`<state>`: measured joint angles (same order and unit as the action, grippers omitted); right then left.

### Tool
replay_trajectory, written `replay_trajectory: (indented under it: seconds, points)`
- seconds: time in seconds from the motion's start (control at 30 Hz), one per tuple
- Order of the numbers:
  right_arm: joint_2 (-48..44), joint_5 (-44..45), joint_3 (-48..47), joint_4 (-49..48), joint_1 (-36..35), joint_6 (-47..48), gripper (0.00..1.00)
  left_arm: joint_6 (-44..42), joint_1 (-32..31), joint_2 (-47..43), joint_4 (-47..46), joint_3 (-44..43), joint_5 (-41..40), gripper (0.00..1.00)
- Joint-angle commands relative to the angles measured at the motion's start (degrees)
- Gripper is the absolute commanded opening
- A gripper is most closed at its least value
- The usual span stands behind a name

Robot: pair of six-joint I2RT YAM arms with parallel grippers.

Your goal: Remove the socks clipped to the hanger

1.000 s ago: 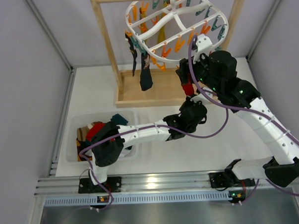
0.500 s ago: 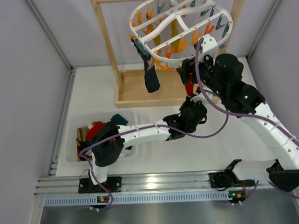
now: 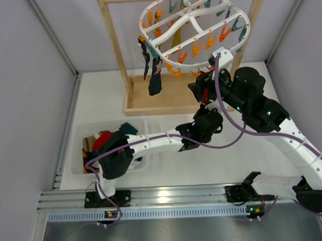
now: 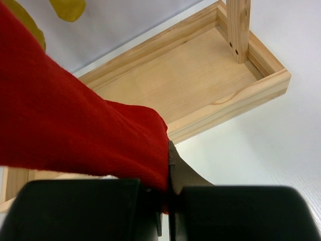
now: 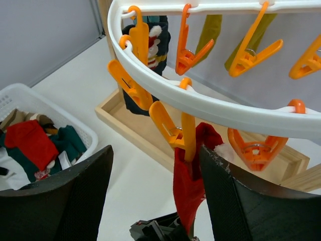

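Note:
The white oval hanger [image 3: 191, 28] hangs from the wooden stand, with orange and teal pegs. A red sock [image 5: 188, 186] hangs from an orange peg [image 5: 188, 135] on the hanger's near rim [image 5: 200, 100]. Its lower end is pinched in my left gripper [image 4: 168, 201], which is shut on the red sock [image 4: 75, 125] and sits below it [image 3: 206, 121]. My right gripper [image 5: 155, 196] is open, one finger on each side of that peg, not touching it; it also shows in the top view [image 3: 202, 86]. Dark socks [image 3: 155, 80] and mustard socks [image 5: 210, 30] hang clipped further back.
The wooden stand's flat tray base [image 4: 200, 75] lies just behind the grippers, with its uprights [image 3: 115, 48] at both ends. A white basket [image 3: 79, 150] holding several socks stands at the near left, also seen in the right wrist view [image 5: 30, 95].
The hanger is about where it was and the dark socks swung slightly to the left. My right arm shifted slightly down. My left gripper has kept its hold on the red sock.

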<state>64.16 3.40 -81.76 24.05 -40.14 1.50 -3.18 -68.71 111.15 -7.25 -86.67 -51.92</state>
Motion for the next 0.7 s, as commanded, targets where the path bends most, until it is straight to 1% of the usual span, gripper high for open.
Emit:
replay_trajectory:
  seconds: [0.0,0.1,0.27,0.5,0.67]
  points:
    - [0.08,2.48,-1.38,-1.90,-1.08,0.96,0.67,1.07,-0.02,-1.73,0.04,-0.25,0.33,0.00]
    - [1.75,6.78,-2.87,-2.52,-1.34,2.45,0.68,1.51,-0.02,-1.99,0.30,-0.25,0.94,0.00]
    - [5.71,7.23,-7.80,-0.50,-2.04,3.34,0.68,1.77,-0.02,-2.17,0.30,-0.34,1.47,0.00]
    - [8.43,15.31,-8.95,-3.22,-2.93,4.48,0.67,1.86,-0.02,-2.87,0.39,0.10,2.09,0.00]
    - [7.82,18.83,-6.93,-6.65,-3.28,4.48,0.58,1.60,-0.02,-2.78,0.30,0.54,2.17,0.00]
